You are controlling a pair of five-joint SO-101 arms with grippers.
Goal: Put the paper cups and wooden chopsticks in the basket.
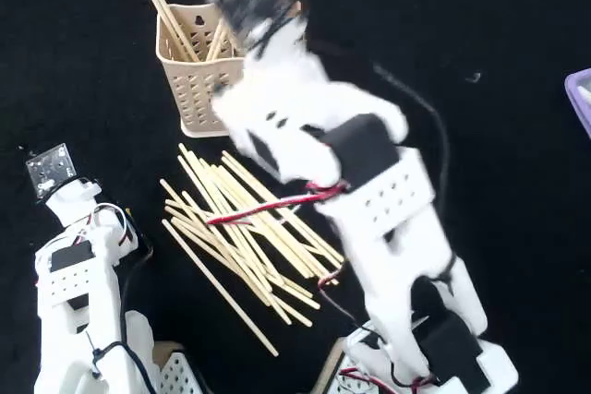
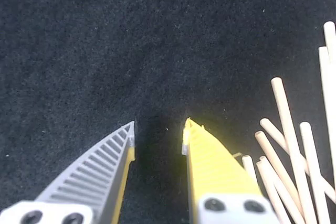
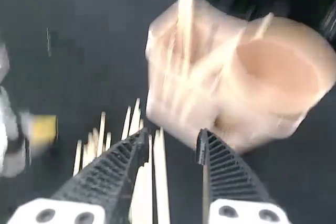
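Left claw (image 2: 159,129): grey and yellow jaws about half open, nothing between them, low over the black cloth-covered table (image 1: 480,136).

Right claw (image 3: 172,137): black jaws parted, up by the beige perforated plastic basket (image 1: 194,89) at the far side of the table. Pale sticks visible in the gap near one jaw. Not gripped, just lying on the table beyond.

Basket: upright, with a few thin wooden sticks (image 1: 175,25) already leaning inside. Tan paper cup (image 3: 278,72) touching the basket; inside or just beside it, cannot tell.

Loose pile of pale wooden chopsticks (image 1: 245,228): flat on the table between the two arms, on the near side of the basket, fanned out. Long axes mostly diagonal, from the basket side down toward the right arm's base.

Key relation: stick ends just beside the left claw's yellow jaw, off to that side and not between the jaws, running roughly along the jaws rather than across them. Left claw judged nearer to the pile, with the right claw well apart from it, up at the basket. Probably a sideways shift toward the yellow-jaw side needed before any pinch. Most of the chopstick work judged not yet done.
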